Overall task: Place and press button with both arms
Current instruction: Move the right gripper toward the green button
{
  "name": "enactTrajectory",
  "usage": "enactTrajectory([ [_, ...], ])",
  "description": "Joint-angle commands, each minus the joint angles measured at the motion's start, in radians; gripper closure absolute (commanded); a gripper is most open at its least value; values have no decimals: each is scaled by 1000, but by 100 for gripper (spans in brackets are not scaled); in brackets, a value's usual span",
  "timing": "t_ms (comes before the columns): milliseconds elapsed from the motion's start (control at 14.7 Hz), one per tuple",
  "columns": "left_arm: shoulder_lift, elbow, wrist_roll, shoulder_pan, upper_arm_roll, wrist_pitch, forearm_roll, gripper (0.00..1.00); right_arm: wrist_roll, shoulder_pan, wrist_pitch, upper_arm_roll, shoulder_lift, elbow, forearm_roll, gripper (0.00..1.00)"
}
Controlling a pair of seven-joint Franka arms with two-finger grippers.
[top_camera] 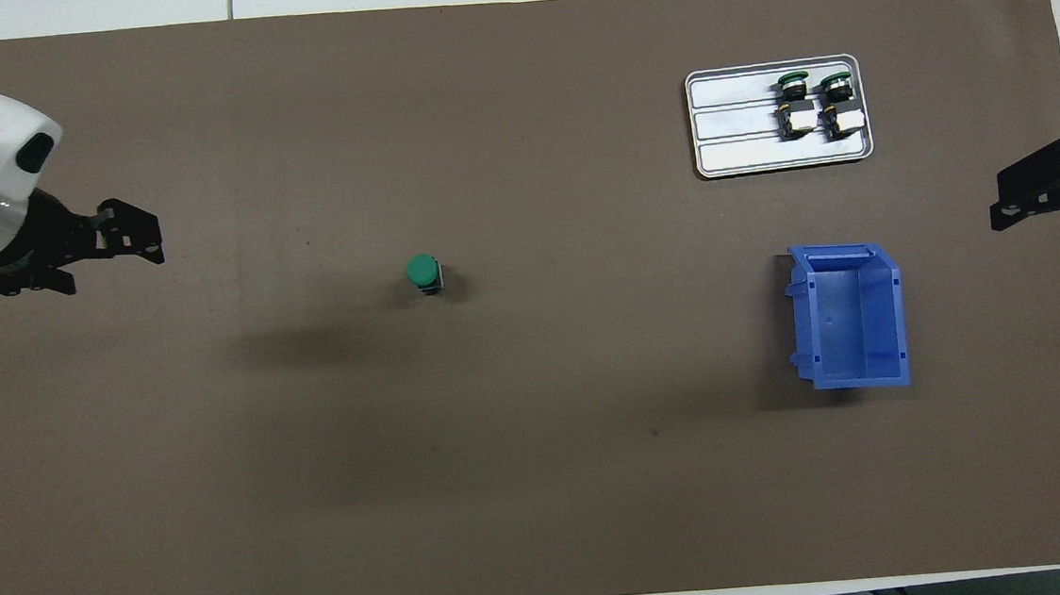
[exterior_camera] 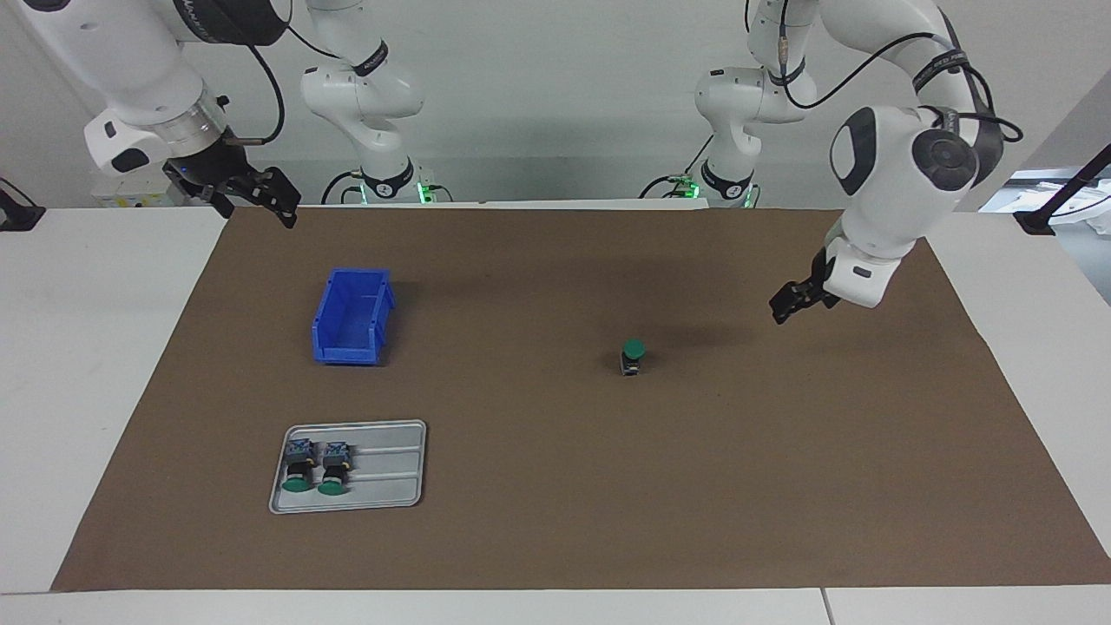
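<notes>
Green-capped push button [exterior_camera: 633, 356] standing upright on the brown mat [exterior_camera: 555, 521], cap up, roughly mid-table, toward the left arm's end, untouched and alone. Left gripper [exterior_camera: 784, 305] hanging in the air over bare mat at the left arm's end, well apart from the button, fingers spread, gripping nothing; showing in the overhead view too [top_camera: 133, 239]. Right gripper [exterior_camera: 252, 195] waiting raised at the mat's edge on the right arm's end, about halfway along that edge, claw spread, carrying nothing. Blue plastic bin [exterior_camera: 351, 317] sitting open-topped on the mat toward the right arm's end. Grey metal tray [exterior_camera: 386, 473] lying farther from the robots than the bin, holding two more green-capped buttons [exterior_camera: 314, 464] lying on their sides just beside each other at the tray's end toward the right arm.
</notes>
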Motion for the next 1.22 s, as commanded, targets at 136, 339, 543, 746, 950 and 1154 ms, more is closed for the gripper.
enactTrajectory([
  [136,1,153,106,45,-9,-218,27,0,-13,133,87,34,-5,-19,24,1],
  [339,-3,194,166,45,-6,-257,27,0,128,282,180,36,76,15,46,1],
  [543,3,249,190,45,-9,-285,30,0,338,457,232,37,233,136,34,1],
  [746,9,260,190,45,-9,-279,30,0,544,603,271,36,495,393,25,1],
  [950,7,254,190,60,-8,-259,29,0,664,690,389,36,642,489,18,1],
  [1154,-25,196,196,70,-8,-265,84,0,704,746,504,37,705,471,-66,1],
])
